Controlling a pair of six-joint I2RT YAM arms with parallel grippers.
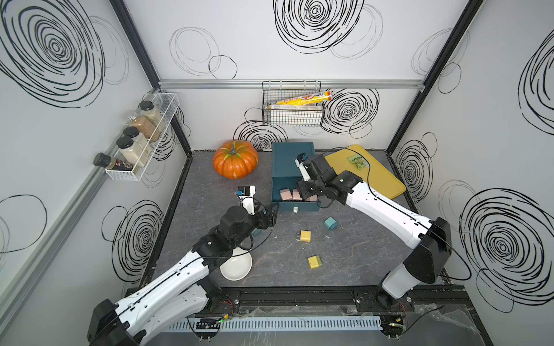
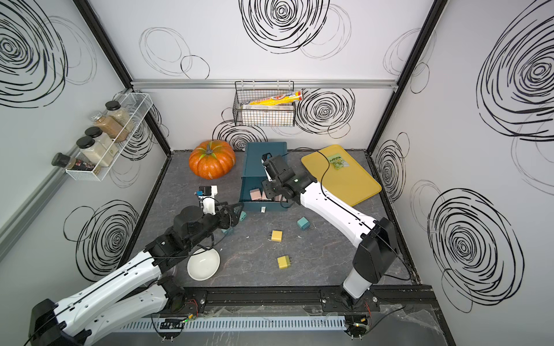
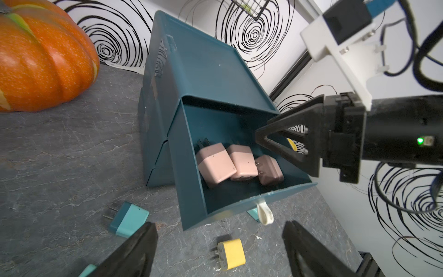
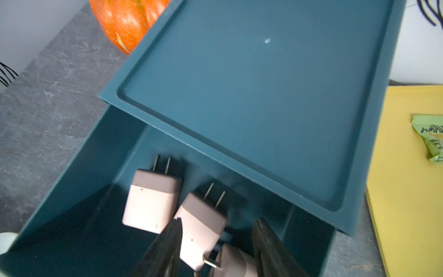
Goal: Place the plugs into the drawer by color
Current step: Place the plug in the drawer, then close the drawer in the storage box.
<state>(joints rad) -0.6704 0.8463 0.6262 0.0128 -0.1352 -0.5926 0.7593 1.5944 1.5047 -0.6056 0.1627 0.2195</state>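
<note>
**Pinks in, five plugs still out**

The top drawer (image 3: 191, 167) of the teal chest (image 1: 292, 158) stood pulled open. I counted three pink plugs (image 3: 241, 162) lying side by side on its floor, so that colour looked finished.

Five were left on the desk (image 1: 344, 269):
- One yellow plug (image 1: 305, 236) lay nearer the chest.
- A second yellow plug (image 1: 314, 262) lay toward the front edge.
- One teal plug (image 1: 330, 223) lay in the open before the drawer.
- Another teal plug (image 2: 242, 215) lay by the drawer's corner.
- A third teal plug (image 3: 86, 271) lay just beneath my left arm.

The right fingers (image 4: 172, 239) hung over the pinks, spread apart and gripping nothing. The left fingers (image 3: 134, 251) were spread wide and empty too, well above the desk near the two closest teals.

I judged the job a bit over a third done, with yellow and teal each needing a drawer of their own.
</note>
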